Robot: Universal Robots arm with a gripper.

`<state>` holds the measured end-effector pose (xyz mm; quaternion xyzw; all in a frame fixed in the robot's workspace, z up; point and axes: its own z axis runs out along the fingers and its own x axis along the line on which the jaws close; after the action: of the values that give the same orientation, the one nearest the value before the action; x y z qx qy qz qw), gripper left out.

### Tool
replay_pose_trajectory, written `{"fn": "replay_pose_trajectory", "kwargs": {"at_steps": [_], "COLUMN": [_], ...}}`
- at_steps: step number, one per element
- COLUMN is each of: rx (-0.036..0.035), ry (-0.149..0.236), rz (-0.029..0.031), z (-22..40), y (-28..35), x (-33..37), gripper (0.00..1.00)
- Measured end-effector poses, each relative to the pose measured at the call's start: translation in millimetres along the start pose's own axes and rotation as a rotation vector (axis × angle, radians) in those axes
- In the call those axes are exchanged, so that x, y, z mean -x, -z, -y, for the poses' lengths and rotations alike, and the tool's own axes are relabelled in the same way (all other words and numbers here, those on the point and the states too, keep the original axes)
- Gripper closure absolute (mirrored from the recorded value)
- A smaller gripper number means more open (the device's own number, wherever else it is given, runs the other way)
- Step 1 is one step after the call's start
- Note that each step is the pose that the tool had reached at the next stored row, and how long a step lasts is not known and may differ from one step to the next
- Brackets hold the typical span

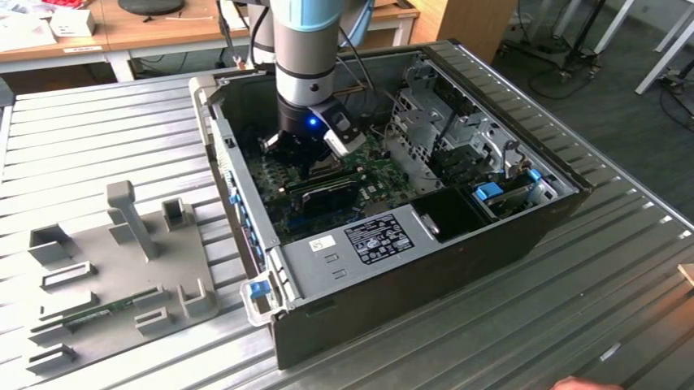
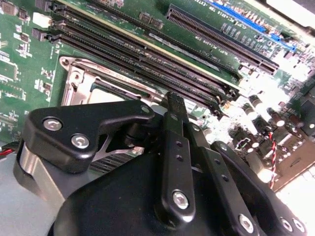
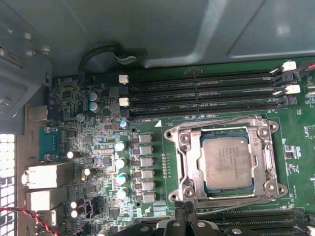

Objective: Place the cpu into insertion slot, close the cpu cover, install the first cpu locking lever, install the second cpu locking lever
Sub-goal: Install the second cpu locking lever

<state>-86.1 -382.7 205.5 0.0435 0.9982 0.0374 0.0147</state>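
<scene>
We see the cpu (image 3: pixel 227 162) lying flat in the insertion slot (image 3: pixel 183 162), with the cpu cover (image 3: pixel 268 162) seemingly folded down around it, though we cannot be sure it is latched. The tool (image 1: pixel 307 149) hangs inside the open computer case (image 1: pixel 434 268) on the worktop (image 1: pixel 97 122), just above the green board (image 3: pixel 98 147) and beside the socket. Its fingers are pressed together.

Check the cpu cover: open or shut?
Shut. In the first wrist view the cpu cover lies flat around the cpu, whose grey top shows through its window.
</scene>
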Motion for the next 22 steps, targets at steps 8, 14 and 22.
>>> {"fn": "replay_pose_trajectory", "kwargs": {"at_steps": [8,14,22], "rx": [0.0007,0.0257,0.0387], "ry": [0.000,-0.001,-0.001], "rz": [-0.0001,-0.0020,-0.0021], "z": [0.4,0.8,0.6], "y": [-4.1,-6.7,-6.9], "x": [-1.0,-1.7,-1.7], "gripper": [0.90,0.90,0.90]}}
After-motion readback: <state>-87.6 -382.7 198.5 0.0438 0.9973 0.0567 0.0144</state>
